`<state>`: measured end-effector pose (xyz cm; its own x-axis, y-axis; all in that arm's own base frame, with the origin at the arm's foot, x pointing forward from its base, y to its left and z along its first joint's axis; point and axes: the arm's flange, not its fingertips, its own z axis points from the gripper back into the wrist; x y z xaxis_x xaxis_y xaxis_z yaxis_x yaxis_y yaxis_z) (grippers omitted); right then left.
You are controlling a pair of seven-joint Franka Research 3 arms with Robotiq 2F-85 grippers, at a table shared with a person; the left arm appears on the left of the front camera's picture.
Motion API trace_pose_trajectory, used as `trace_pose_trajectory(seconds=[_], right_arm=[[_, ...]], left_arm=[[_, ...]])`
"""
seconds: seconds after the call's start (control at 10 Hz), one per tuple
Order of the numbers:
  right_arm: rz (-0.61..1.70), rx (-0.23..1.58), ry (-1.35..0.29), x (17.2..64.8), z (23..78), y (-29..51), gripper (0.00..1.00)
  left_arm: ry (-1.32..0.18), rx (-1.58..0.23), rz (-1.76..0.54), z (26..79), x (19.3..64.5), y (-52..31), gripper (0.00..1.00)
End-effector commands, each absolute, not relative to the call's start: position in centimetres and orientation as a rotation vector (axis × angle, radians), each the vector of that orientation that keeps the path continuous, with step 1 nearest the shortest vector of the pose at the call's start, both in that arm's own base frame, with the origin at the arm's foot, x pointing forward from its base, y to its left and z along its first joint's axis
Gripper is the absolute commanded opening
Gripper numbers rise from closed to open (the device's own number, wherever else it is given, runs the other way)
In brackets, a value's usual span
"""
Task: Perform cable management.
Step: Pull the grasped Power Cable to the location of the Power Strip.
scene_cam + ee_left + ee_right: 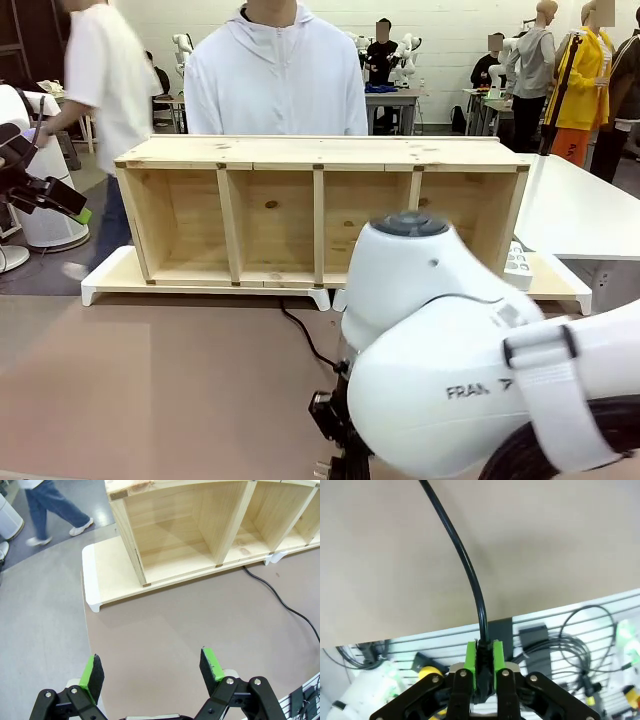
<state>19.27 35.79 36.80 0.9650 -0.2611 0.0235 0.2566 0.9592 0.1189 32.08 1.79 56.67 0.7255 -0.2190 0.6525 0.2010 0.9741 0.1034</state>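
At the table's near edge, the right gripper (483, 652) pinches the cable (465, 565).
The cable is thin, black and glossy. It curves up from the clamped green pads (470, 657) across the brown table (150, 380) toward the 4-bay wooden shelf (320, 150). The left gripper (152, 667) hangs with its jaws spread, holding nothing.

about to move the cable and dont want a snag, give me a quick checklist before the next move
1. Right end effector shut on the cable: ok.
2. Left end effector open, holding nothing: ok.
3. Visible run of cable on the table free of knots: ok.
4. Where the cable's far end goes at the wooden shelf: cannot tell.
5. Person has hands clear of the cable: cannot tell, they are hidden behind the shelf.
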Motion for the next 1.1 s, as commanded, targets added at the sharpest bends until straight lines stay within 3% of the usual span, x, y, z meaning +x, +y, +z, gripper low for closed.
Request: trace_pose_trajectory(seconds=[0.0,0.5,1.0], right_arm=[[-0.344,0.168,-0.062,14.1,35.9,27.1,0.16],[-0.522,0.192,-0.121,11.7,37.9,20.5,0.16],[-0.516,-0.089,-0.141,15.5,41.5,12.5,0.16]], left_arm=[[-0.730,0.026,-0.231,56.6,32.2,1.8,1.00],[-0.730,0.026,-0.231,56.6,32.2,1.8,1.00],[-0.730,0.026,-0.231,56.6,32.2,1.8,1.00]])
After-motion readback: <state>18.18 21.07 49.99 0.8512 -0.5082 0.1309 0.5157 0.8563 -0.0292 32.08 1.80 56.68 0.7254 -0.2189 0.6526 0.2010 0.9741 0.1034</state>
